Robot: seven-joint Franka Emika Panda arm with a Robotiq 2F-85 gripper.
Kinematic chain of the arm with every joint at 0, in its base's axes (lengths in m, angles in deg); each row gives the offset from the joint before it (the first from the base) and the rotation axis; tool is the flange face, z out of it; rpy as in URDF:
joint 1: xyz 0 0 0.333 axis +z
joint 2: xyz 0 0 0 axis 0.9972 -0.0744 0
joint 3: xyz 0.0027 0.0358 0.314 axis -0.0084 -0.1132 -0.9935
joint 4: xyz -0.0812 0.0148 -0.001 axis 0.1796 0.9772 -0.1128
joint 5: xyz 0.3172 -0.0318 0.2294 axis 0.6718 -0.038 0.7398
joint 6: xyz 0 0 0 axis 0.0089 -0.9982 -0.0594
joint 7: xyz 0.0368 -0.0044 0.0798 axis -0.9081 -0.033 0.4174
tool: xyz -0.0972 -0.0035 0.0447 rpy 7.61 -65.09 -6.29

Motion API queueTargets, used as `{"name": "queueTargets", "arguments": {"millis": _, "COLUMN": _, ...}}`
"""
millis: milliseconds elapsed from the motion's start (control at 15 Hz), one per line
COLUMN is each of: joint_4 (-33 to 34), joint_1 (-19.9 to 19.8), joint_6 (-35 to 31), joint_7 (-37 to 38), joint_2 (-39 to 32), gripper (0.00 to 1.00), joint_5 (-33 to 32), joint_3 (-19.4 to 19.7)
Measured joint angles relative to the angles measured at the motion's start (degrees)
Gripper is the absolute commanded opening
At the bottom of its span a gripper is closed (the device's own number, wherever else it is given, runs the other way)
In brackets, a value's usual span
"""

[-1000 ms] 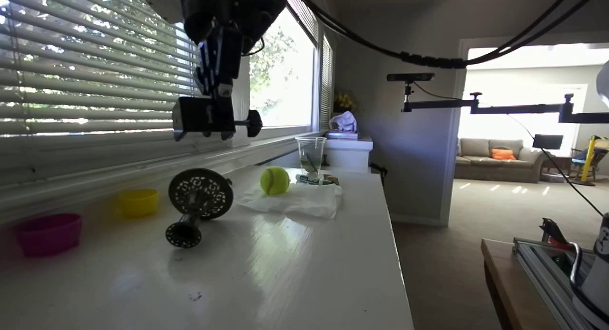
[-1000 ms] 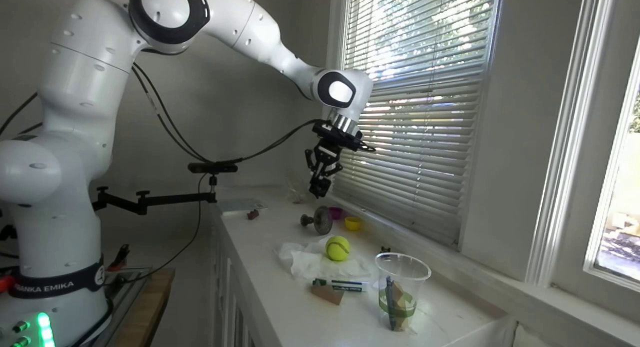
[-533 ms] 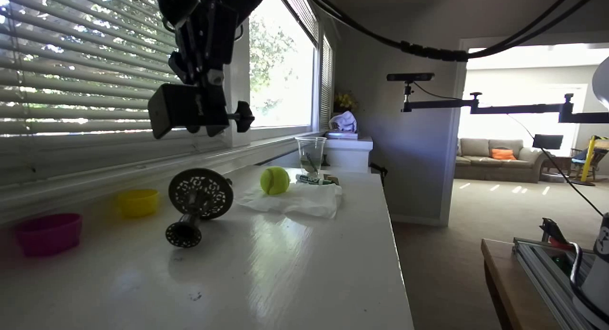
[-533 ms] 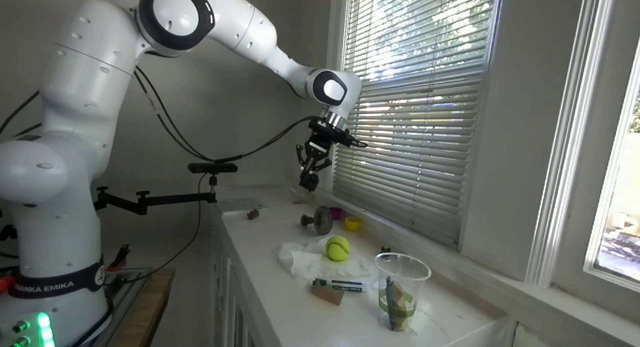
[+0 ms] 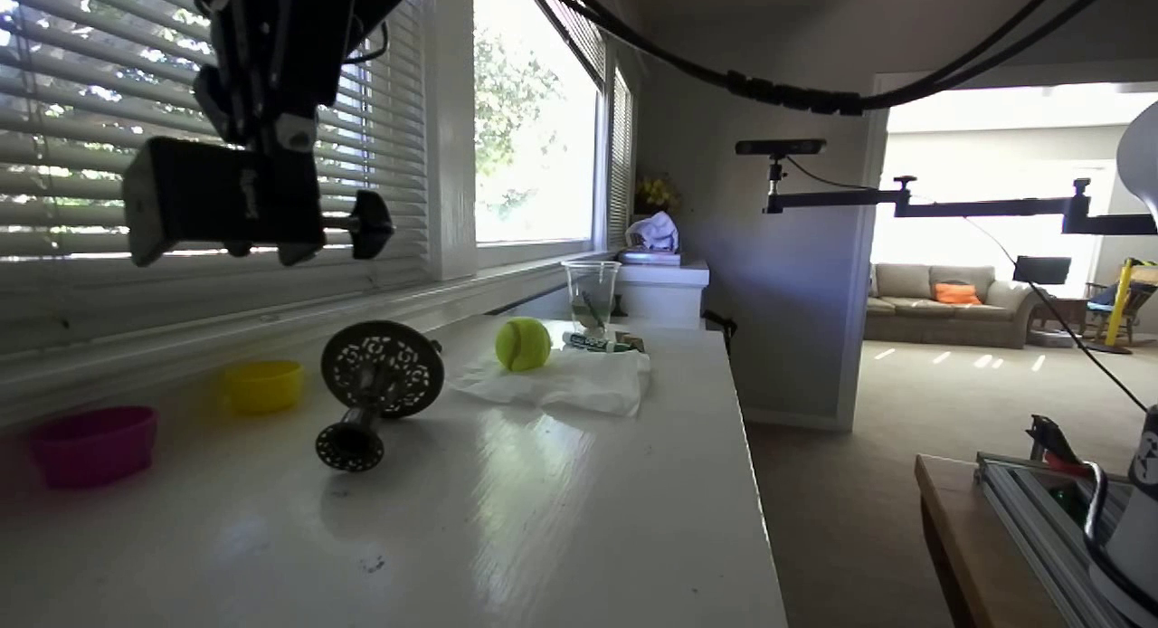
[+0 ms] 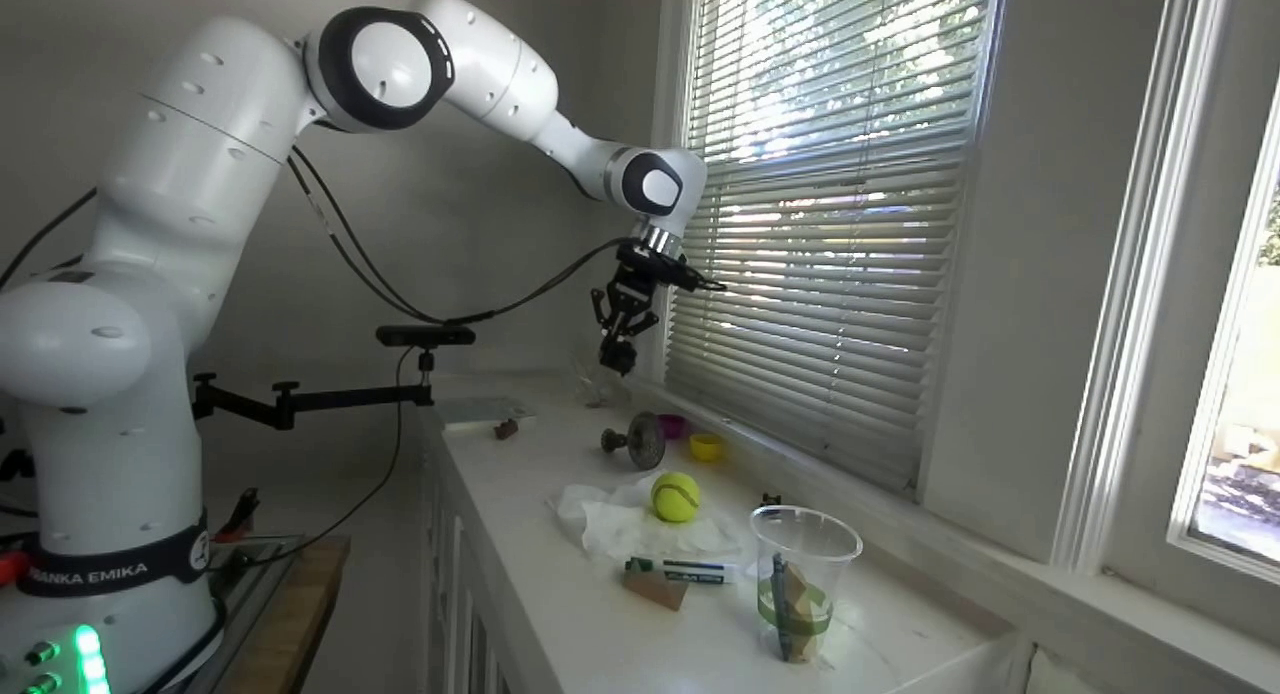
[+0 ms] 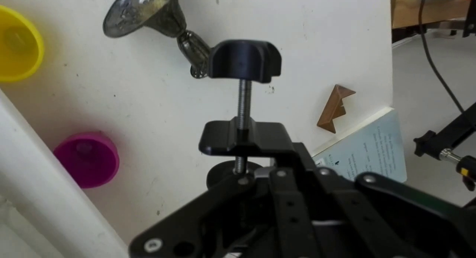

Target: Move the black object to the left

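The black object [image 7: 219, 137] is a clamp-like block with a threaded screw and a black end piece. My gripper [image 7: 302, 176] is shut on it; its body runs between the fingers in the wrist view. In an exterior view, the black object [image 5: 217, 194] hangs below the gripper [image 5: 271, 135] with a knob sticking out to one side, well above the white counter [image 5: 561, 519]. In an exterior view, the small dark object [image 6: 617, 355] also hangs at the end of the gripper [image 6: 626, 324]. The gripping pads are mostly hidden.
A dark mesh disc on a stand [image 5: 384, 370] lies on the counter. Yellow cup [image 5: 262, 385] and magenta cup [image 5: 95, 445] stand by the sill. A tennis ball [image 6: 675, 497], marker [image 6: 690, 571] and clear cup [image 6: 805, 584] stand further along. Brown piece [image 7: 334, 109] and book [image 7: 366, 150] lie near the edge.
My gripper has moved left and slightly up in both exterior views, carrying the black object. It appears larger in an exterior view. The things on the counter have not moved.
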Motion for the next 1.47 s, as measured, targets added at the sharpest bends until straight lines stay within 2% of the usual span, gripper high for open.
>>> {"name": "queueTargets", "arguments": {"millis": 533, "joint_4": 5.39, "joint_1": 4.29, "joint_6": -0.56, "joint_7": 0.01, "joint_2": -5.17, "gripper": 0.02, "joint_5": -5.75, "joint_3": -0.88}}
{"name": "queueTargets", "arguments": {"millis": 1200, "joint_4": 8.86, "joint_1": 6.86, "joint_6": -0.28, "joint_7": 0.02, "joint_2": -10.33, "gripper": 0.02, "joint_5": -11.99, "joint_3": -0.87}}
{"name": "queueTargets", "arguments": {"millis": 1467, "joint_4": 9.65, "joint_1": 7.86, "joint_6": 1.86, "joint_7": 0.02, "joint_2": -11.13, "gripper": 0.02, "joint_5": -14.65, "joint_3": -0.86}}
